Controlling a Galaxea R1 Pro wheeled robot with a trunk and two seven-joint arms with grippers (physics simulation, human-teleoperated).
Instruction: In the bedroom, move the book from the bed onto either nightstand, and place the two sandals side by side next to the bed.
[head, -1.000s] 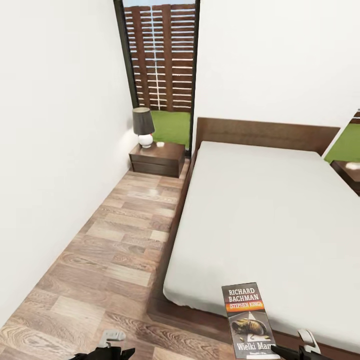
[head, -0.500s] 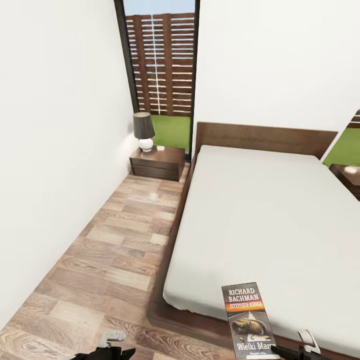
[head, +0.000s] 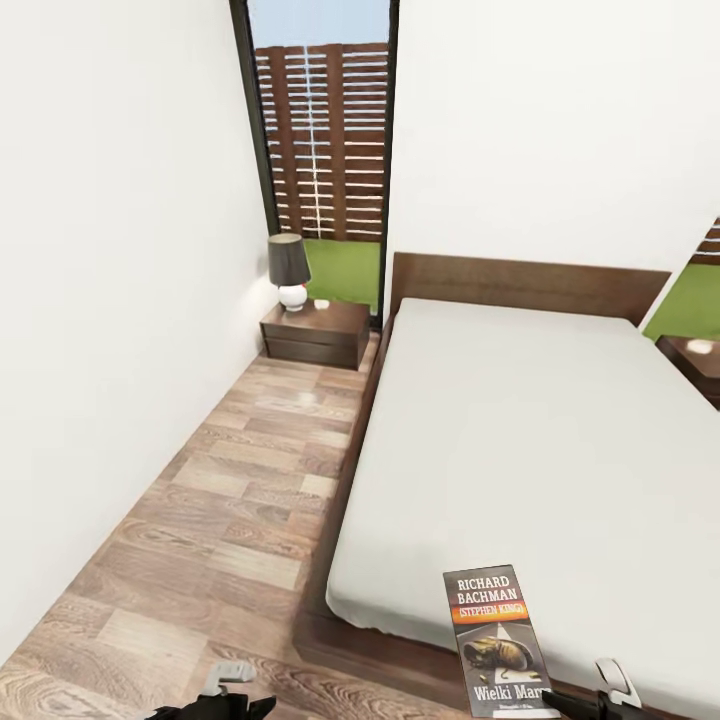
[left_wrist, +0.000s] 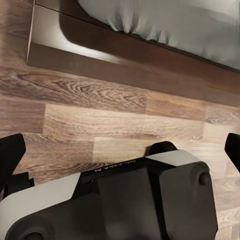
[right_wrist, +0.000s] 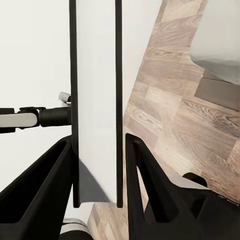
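your right pincer (right_wrist: 97, 165) pinches the thick dark hardcover book (head: 498, 640) upright by its edge; it could slip before the dark two-drawer nightstand (head: 316, 334) at eleven o'clock. left pincer (left_wrist: 120, 150) spread, empty.

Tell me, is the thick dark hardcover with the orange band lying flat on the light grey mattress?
No, the right gripper clamps the thick dark hardcover upright between its fingers.

Your book (head: 498, 640) stands upright, its dark cover with the orange band facing you, near the bed's (head: 520, 440) foot. The nightstand (head: 316, 333) sits in the corner beside the headboard.
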